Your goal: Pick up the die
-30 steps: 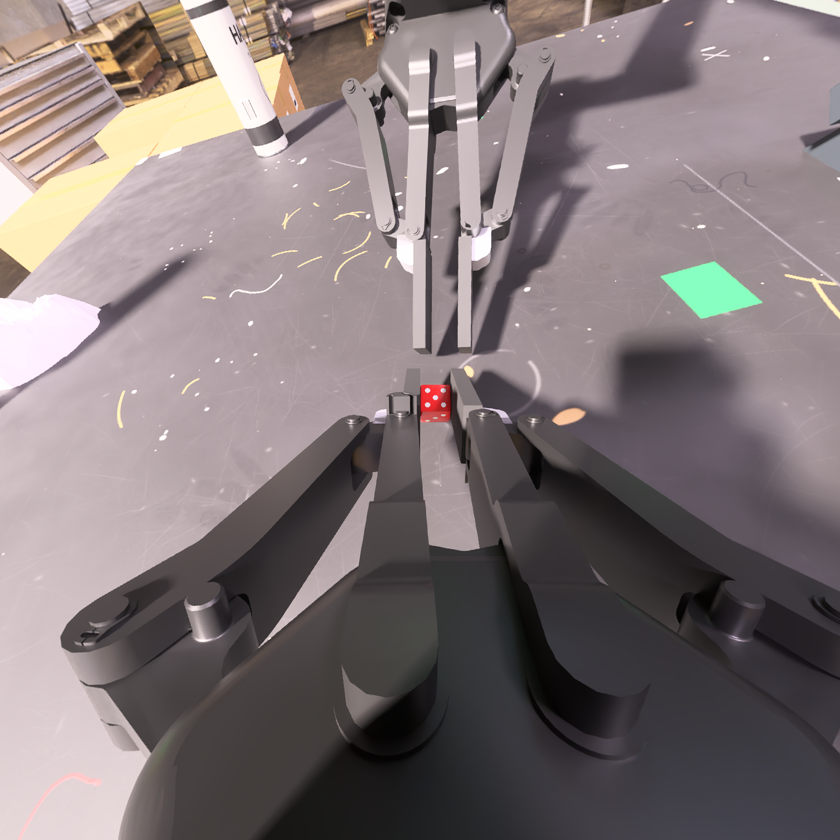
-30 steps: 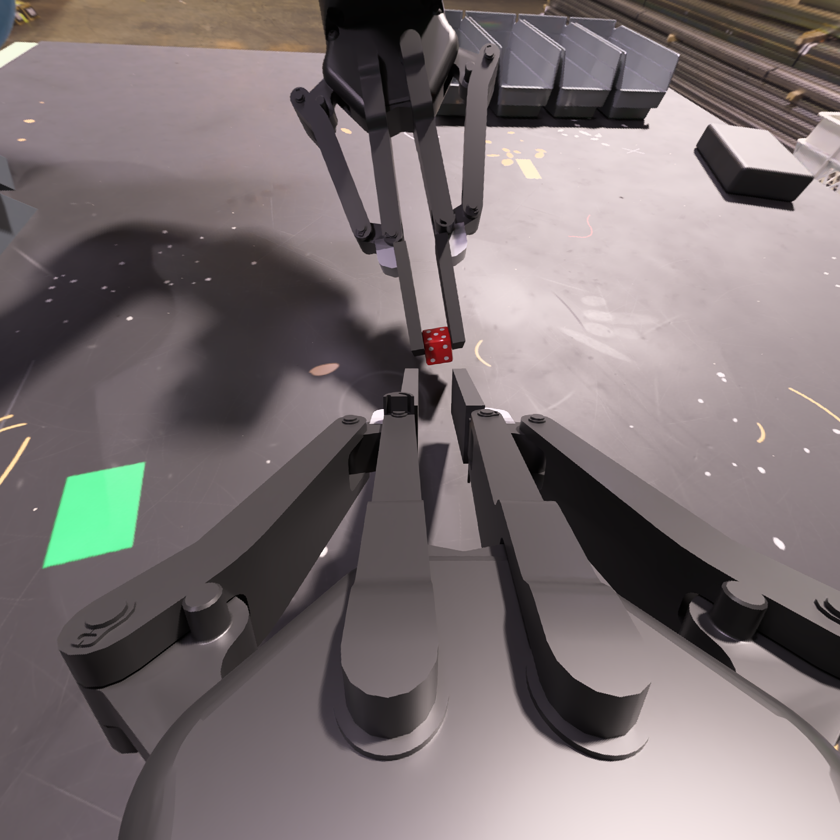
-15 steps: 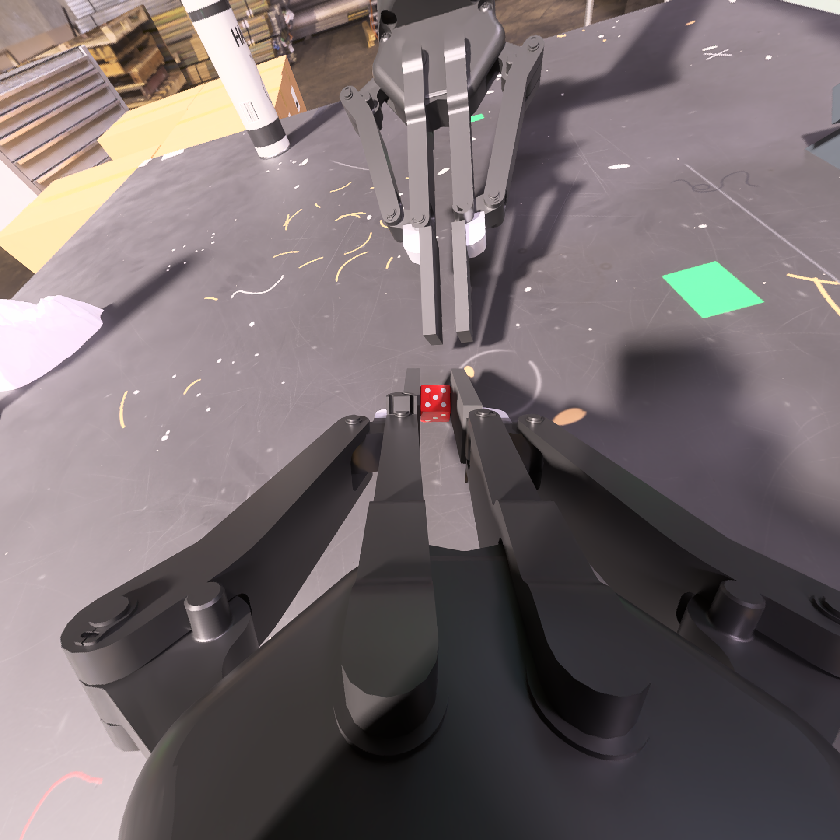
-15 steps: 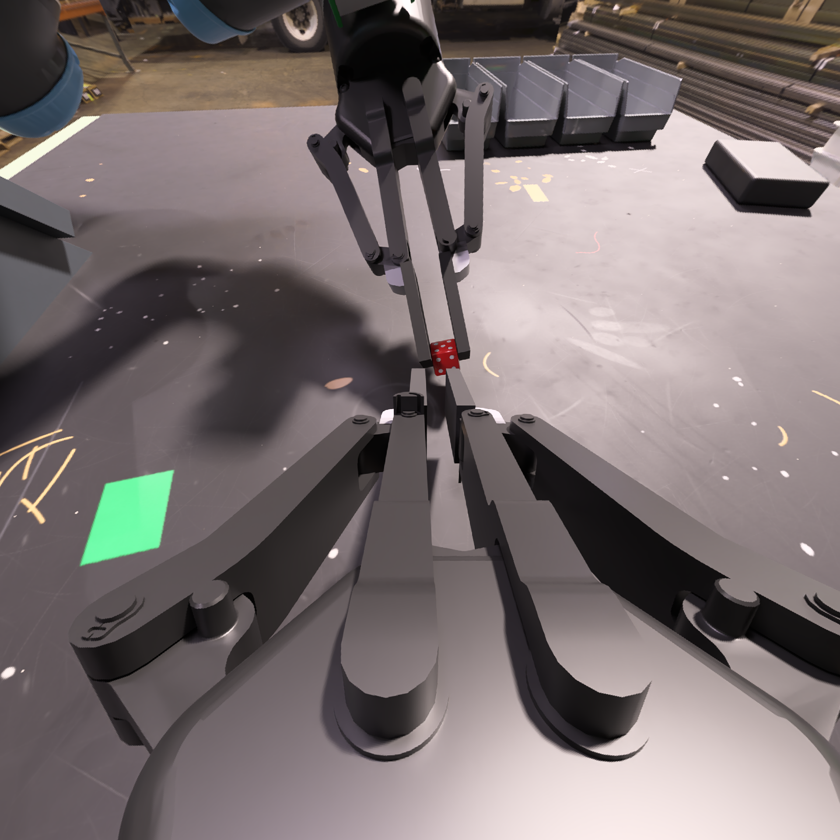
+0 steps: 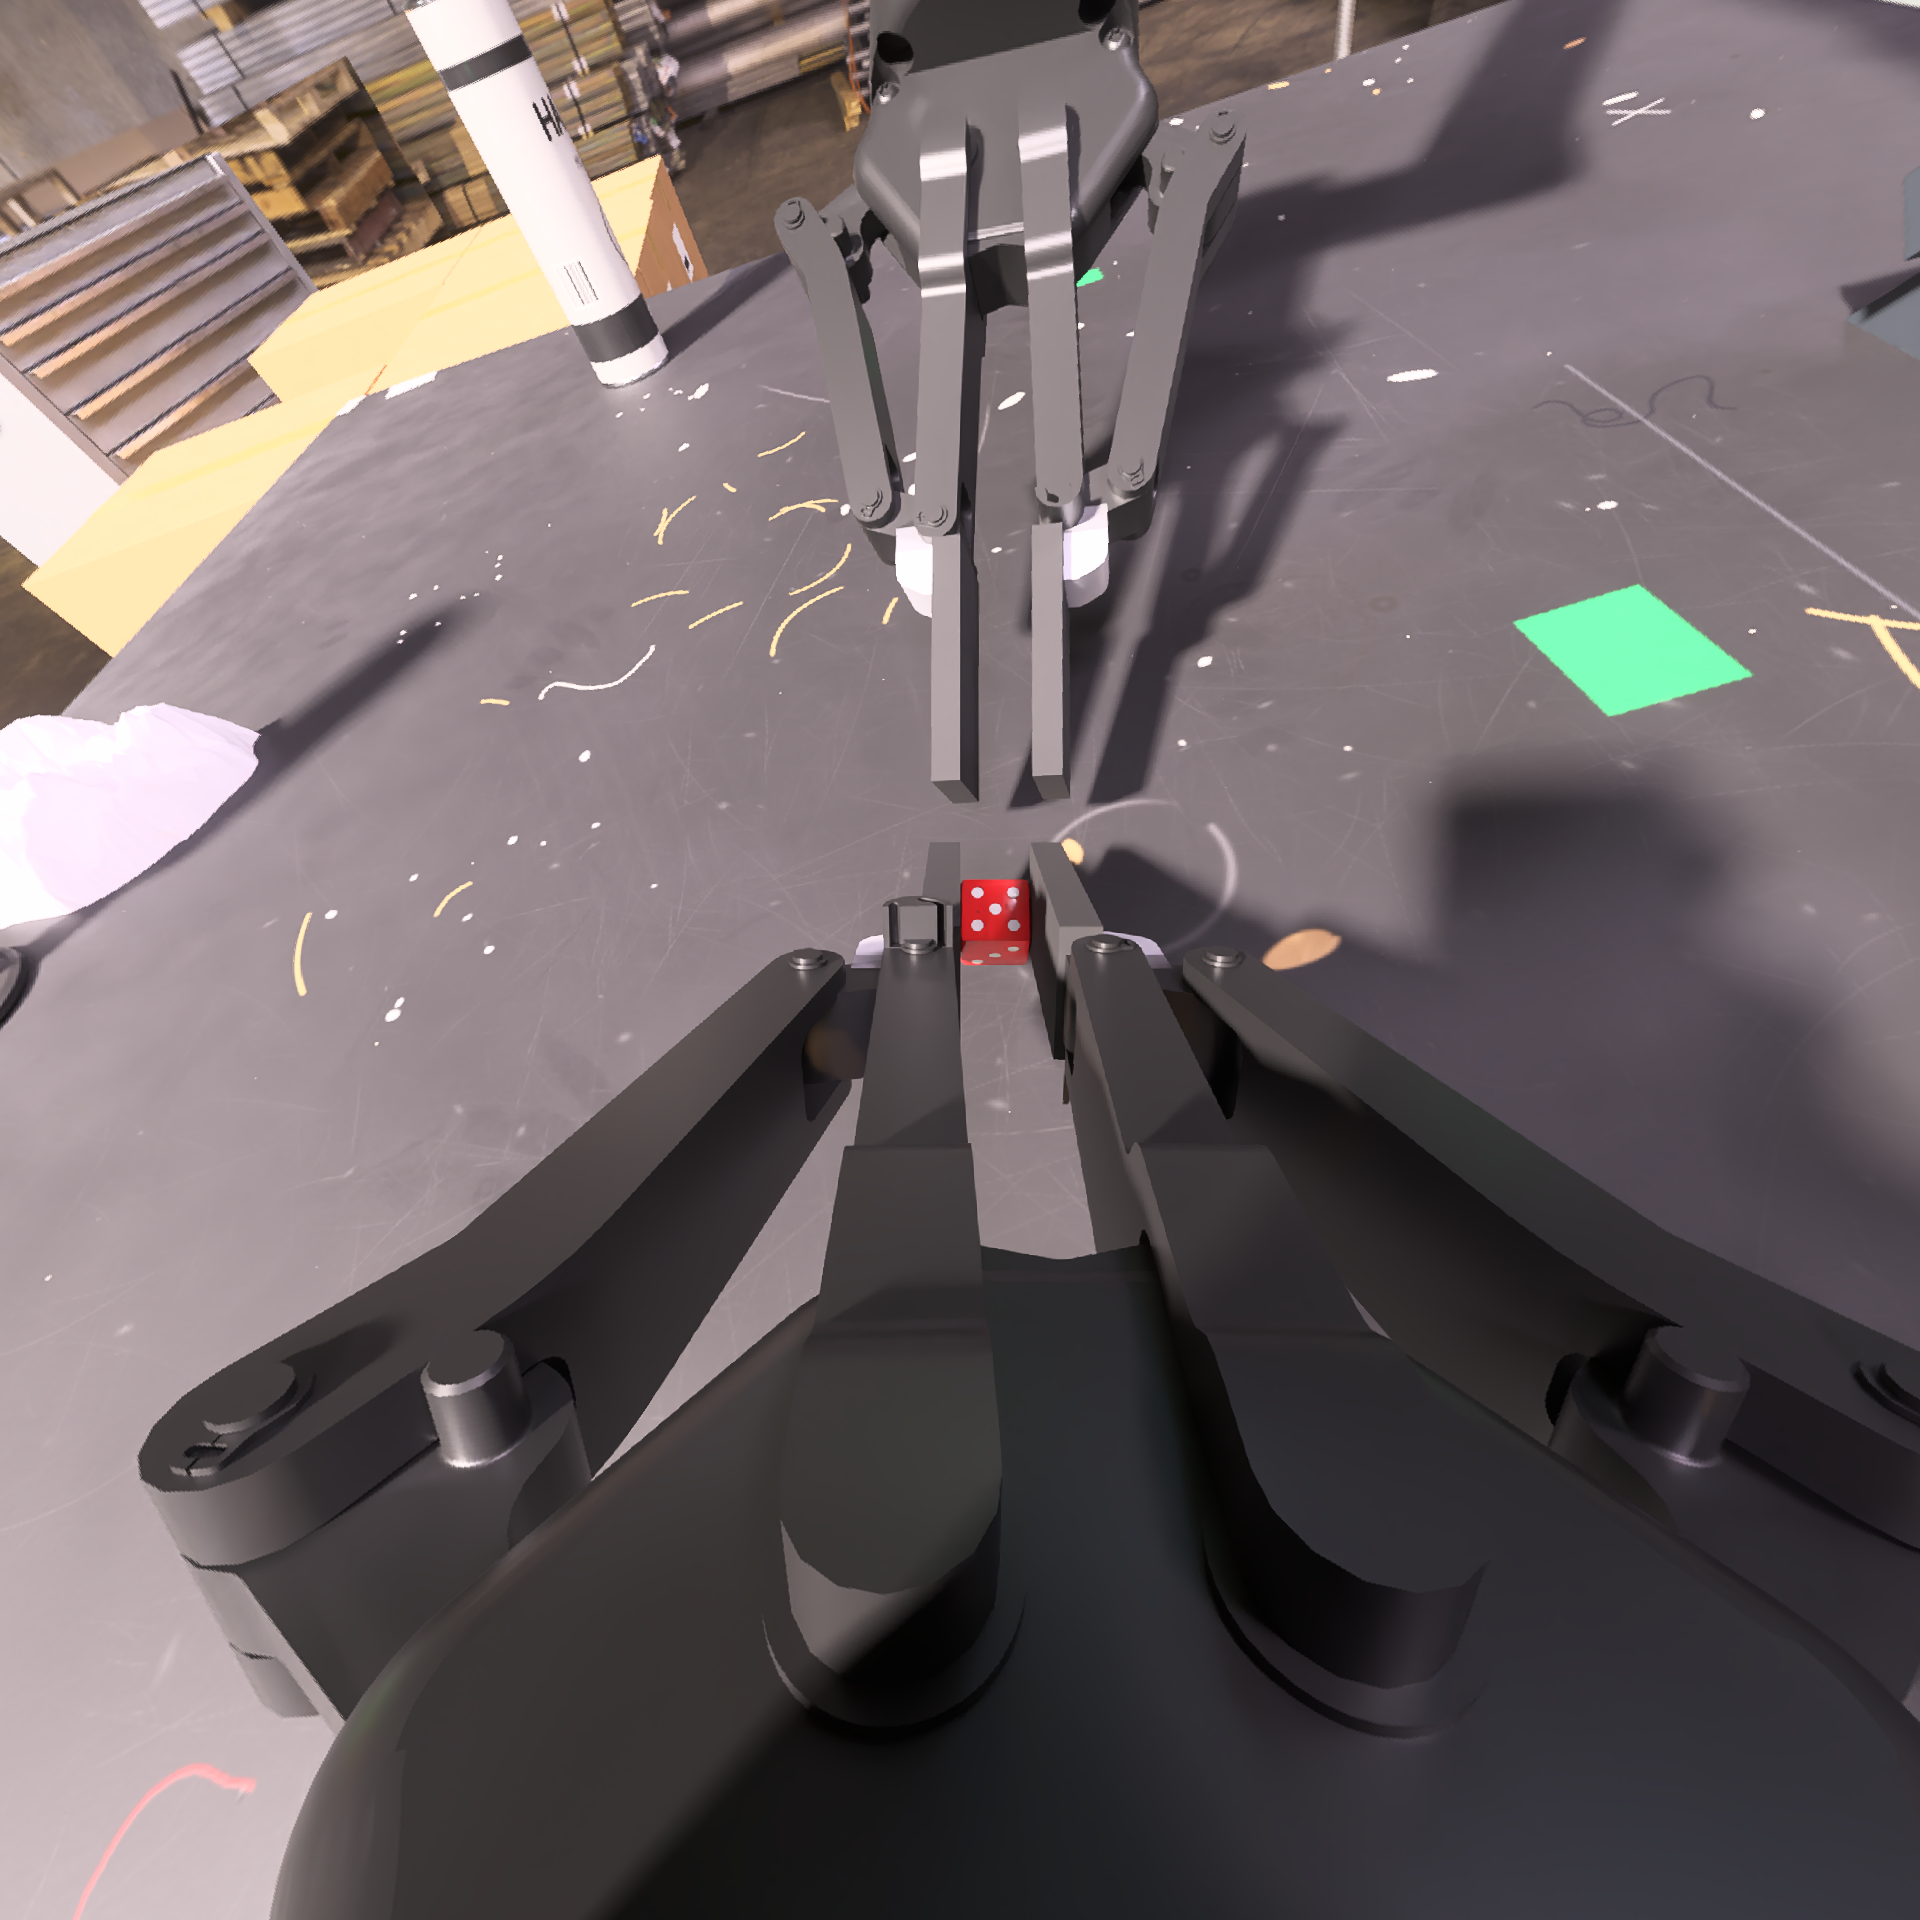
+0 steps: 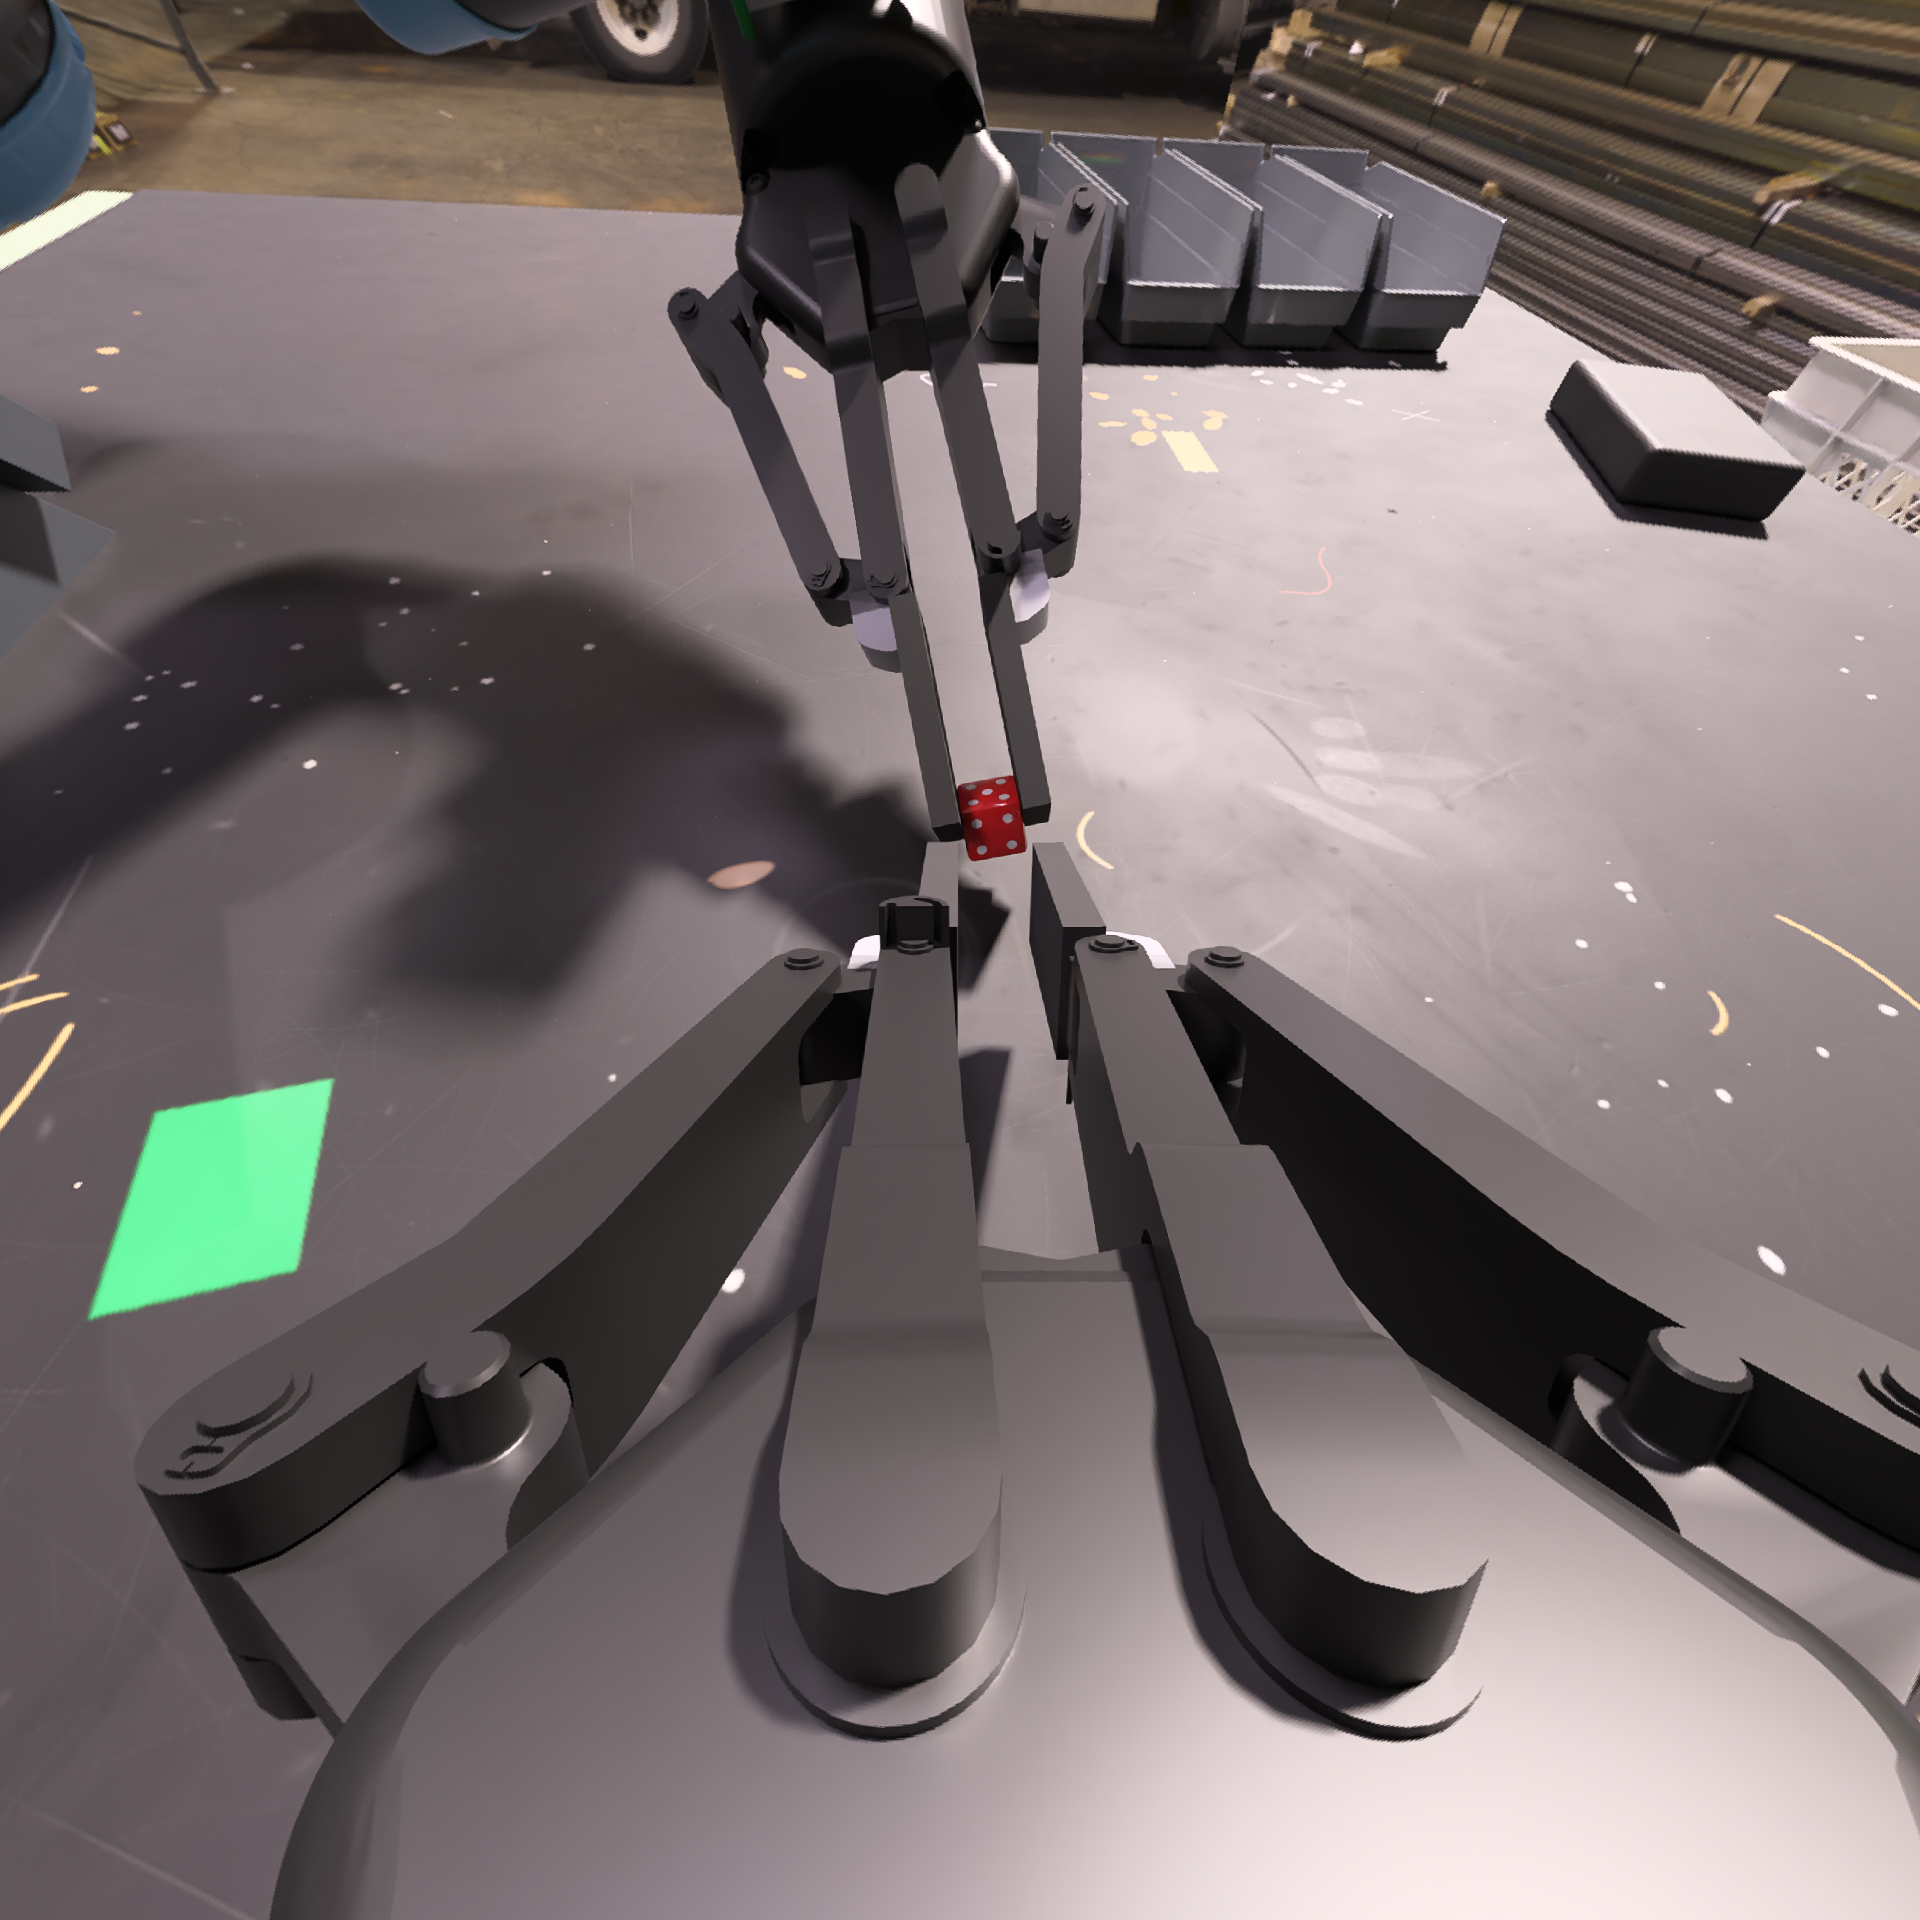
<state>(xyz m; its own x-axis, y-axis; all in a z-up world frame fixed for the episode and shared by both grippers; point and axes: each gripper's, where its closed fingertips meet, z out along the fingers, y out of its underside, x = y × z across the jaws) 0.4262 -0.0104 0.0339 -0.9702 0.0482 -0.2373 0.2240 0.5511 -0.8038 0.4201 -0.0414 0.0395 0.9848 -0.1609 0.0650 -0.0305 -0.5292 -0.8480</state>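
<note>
Since earlier frames, right gripper (image 5: 1000,774) stayed about where it was, jaws parted slightly, empty, hanging just beyond our catch. We see left gripper (image 5: 995,914) clenched on small red white-pipped die (image 5: 994,908), die low between fingertips, just above scuffed grey tabletop (image 5: 520,1039); contact with table unclear. Risk, our judgement: grip sits at fingertip ends, so fast lift could twist die out; right gripper close ahead, collision possible.

The left gripper (image 5: 995,883) points steeply down, its fingers closed on the die (image 5: 994,908). Facing it from the far side, the right gripper (image 5: 1000,784) hangs just beyond, fingers parallel with a narrow empty gap between them.
</note>
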